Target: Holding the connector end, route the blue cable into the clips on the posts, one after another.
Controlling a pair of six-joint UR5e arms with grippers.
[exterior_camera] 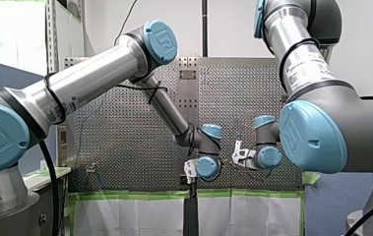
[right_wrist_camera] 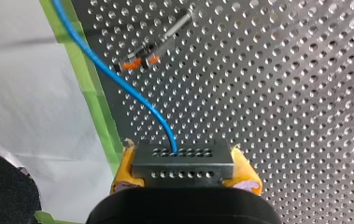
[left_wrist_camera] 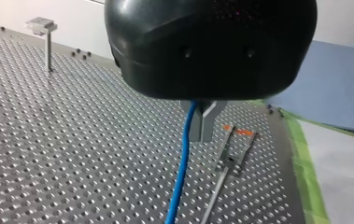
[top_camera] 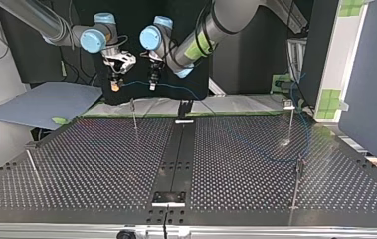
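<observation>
Right hand [right_wrist_camera: 184, 163], yellow pads [right_wrist_camera: 247, 173], thin blue cable [right_wrist_camera: 118, 79]

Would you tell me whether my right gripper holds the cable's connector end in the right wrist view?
Yes, the yellow pads of my right gripper clamp the dark connector, and the blue cable leaves it.

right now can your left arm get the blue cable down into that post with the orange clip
Probably yes: my left arm's jaws grip the blue cable just above and beside the post, and nothing shows between them.
</observation>
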